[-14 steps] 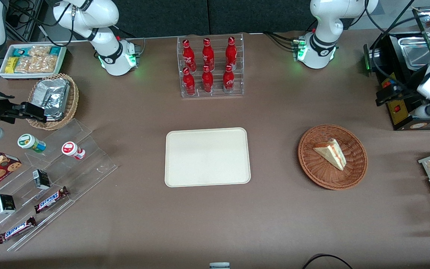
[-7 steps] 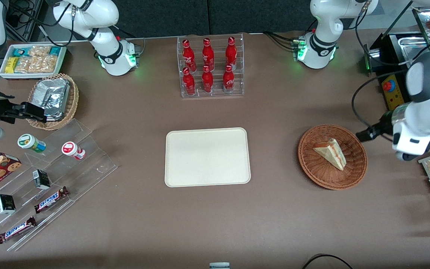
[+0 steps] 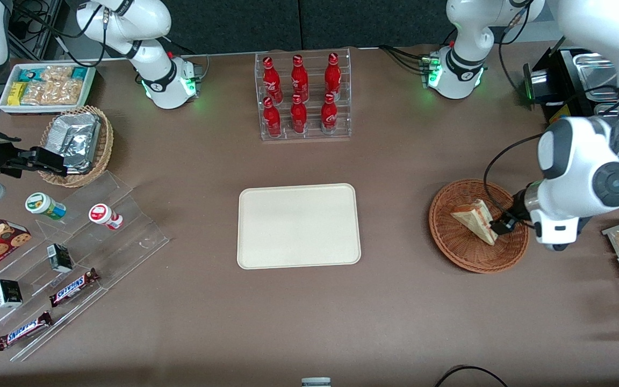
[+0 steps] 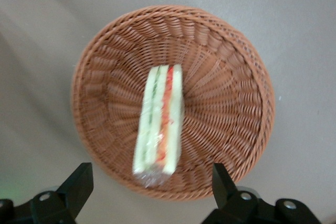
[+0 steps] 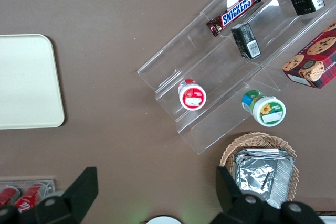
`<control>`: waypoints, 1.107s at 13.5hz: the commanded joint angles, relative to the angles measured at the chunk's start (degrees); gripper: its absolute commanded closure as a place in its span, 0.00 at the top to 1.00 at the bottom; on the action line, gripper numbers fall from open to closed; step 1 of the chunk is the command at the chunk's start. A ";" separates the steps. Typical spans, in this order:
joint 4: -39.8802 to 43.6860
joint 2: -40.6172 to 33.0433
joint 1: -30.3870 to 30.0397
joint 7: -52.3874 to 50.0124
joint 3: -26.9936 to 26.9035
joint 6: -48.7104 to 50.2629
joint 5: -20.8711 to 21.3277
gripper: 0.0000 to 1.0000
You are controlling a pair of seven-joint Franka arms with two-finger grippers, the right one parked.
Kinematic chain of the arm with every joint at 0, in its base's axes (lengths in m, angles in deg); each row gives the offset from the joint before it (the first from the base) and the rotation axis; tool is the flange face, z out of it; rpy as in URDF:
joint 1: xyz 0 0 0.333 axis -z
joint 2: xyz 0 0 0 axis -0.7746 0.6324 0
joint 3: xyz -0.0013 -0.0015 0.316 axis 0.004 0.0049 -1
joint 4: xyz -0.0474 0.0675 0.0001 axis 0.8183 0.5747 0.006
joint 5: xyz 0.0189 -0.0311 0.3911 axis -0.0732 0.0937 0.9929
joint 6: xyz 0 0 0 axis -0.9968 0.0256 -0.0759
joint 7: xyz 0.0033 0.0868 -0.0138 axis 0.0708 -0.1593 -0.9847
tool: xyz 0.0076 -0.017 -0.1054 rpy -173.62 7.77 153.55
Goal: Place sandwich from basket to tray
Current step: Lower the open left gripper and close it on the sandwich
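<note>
My gripper hangs above the basket, over the rim toward my end of the table, with its fingers spread wide and nothing between them. From my wrist I look straight down into the woven bowl: the sandwich lies inside it, near the middle, its cut edge turned up so that the green and red-orange layers run as stripes between the pale bread. It seems to be in clear wrap, which bunches at the end nearest my fingers. In the front view the gripper shows as a dark tip just beside the sandwich, at the wedge's narrow end; I cannot tell from there whether it touches. The tray sits on the table well apart from the basket, toward the parked arm's end, with its flat cream surface bare. Farther from the front camera than the tray stands a clear rack of red bottles.
</note>
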State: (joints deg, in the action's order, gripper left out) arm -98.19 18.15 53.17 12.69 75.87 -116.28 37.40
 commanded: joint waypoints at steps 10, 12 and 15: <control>-12.57 3.30 0.50 -5.77 1.00 -18.54 0.22 1.00; -14.67 3.66 0.50 -5.68 1.00 -21.09 0.56 1.00; -14.16 3.48 0.24 -5.68 1.00 -20.66 0.48 1.00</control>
State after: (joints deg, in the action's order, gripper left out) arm -111.64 22.32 53.36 7.91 76.86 -135.91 37.53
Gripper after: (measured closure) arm 0.000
